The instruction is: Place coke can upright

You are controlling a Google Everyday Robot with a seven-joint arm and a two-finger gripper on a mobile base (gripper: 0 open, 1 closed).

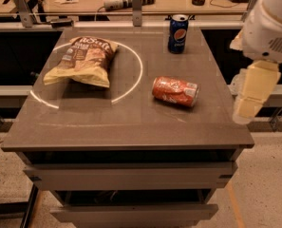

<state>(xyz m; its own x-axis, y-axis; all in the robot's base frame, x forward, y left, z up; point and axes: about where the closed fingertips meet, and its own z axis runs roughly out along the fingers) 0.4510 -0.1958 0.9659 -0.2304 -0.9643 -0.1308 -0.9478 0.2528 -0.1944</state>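
The approach step seems in hand: the coke can lies on its side, right of centre on the grey table, while the gripper hangs beyond the table's right edge, wide open, and must next reach across to it.

arm shell: white, smooth and rounded, with a small dotted grille patch
gripper: cream, blocky, stepped segments, just off the desk's right edge
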